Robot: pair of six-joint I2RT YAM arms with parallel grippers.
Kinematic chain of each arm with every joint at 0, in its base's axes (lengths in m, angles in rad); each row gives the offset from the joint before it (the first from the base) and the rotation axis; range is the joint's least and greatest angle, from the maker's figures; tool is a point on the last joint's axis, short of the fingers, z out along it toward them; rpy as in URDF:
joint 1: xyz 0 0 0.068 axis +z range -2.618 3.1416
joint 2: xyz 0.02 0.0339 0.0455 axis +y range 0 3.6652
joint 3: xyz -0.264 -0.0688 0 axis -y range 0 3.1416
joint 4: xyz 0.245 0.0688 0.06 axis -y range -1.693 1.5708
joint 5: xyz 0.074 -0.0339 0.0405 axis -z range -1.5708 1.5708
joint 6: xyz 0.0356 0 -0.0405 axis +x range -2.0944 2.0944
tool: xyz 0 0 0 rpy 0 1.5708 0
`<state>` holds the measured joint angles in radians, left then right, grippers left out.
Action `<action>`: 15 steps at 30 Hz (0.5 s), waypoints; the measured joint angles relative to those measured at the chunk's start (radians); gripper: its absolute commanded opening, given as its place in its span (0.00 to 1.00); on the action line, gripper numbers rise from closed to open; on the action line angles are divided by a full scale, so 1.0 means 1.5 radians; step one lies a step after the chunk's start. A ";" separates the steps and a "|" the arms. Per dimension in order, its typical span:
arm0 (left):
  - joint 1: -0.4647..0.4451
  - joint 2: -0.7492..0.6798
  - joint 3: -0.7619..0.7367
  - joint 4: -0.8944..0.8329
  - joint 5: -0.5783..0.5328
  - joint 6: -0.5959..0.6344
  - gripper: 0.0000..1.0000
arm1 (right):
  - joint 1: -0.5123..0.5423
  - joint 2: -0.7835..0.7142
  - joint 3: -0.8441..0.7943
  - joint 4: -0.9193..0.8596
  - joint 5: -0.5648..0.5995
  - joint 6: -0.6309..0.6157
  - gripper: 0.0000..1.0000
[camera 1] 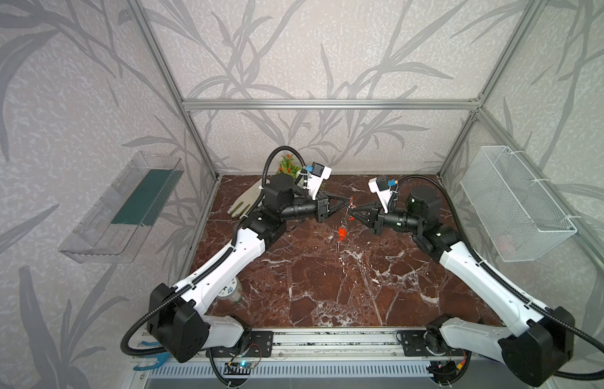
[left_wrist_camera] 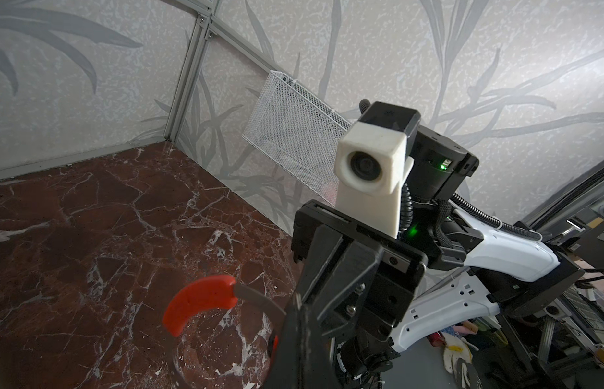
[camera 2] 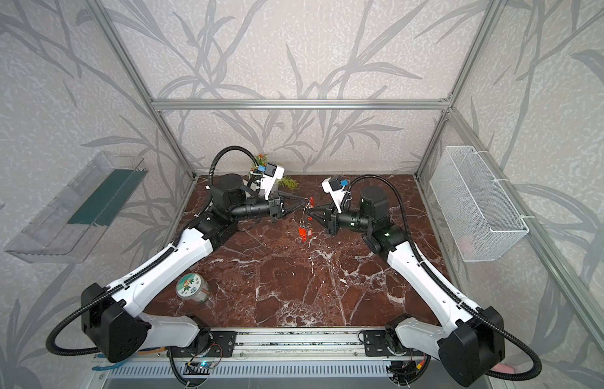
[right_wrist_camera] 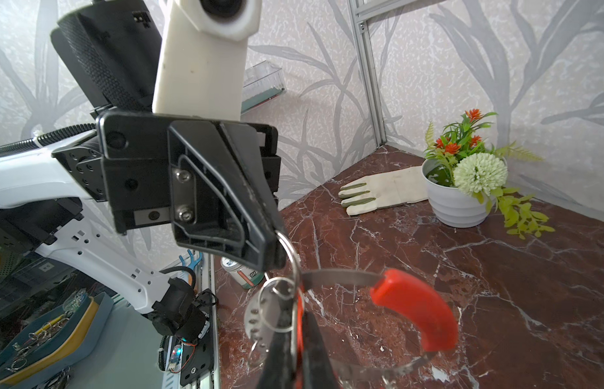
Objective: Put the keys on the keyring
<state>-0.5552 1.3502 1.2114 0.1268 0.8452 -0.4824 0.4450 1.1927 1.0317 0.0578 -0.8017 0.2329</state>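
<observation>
Both grippers meet above the middle of the marble table [camera 1: 327,286]. My left gripper [camera 1: 347,204] [left_wrist_camera: 294,323] is shut on the grey band of the keyring [left_wrist_camera: 257,299], whose red sleeve [left_wrist_camera: 199,299] curves away from it. In the right wrist view the keyring [right_wrist_camera: 341,278] and its sleeve [right_wrist_camera: 415,310] hang in front of my right gripper [right_wrist_camera: 299,323], which is shut on the red tag of a key. A silver key [right_wrist_camera: 257,316] dangles from small split rings beside those fingers. In both top views more red-tagged keys [camera 1: 341,233] [camera 2: 303,234] hang below the right gripper [camera 1: 352,213].
A white glove [camera 1: 243,202] and a potted plant [right_wrist_camera: 455,202] sit at the back left of the table. A small jar [camera 2: 192,289] stands beside the left arm near the front. A wire basket [camera 1: 516,202] hangs on the right wall, a clear shelf [camera 1: 125,205] on the left wall.
</observation>
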 measured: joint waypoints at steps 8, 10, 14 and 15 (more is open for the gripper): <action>0.001 0.006 0.007 -0.019 0.013 0.012 0.00 | -0.011 0.003 0.019 -0.028 0.001 -0.019 0.00; 0.001 0.006 0.007 -0.032 0.013 0.020 0.00 | -0.016 0.003 0.024 -0.033 0.003 -0.025 0.00; 0.001 0.007 0.008 -0.052 0.014 0.033 0.00 | -0.030 0.003 0.034 -0.045 0.003 -0.034 0.00; 0.001 0.008 0.009 -0.055 0.014 0.037 0.00 | -0.030 0.003 0.035 -0.048 0.004 -0.035 0.00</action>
<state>-0.5545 1.3628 1.2247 0.0448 0.8658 -0.4271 0.4000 1.1973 1.0843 -0.0143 -0.7963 0.1810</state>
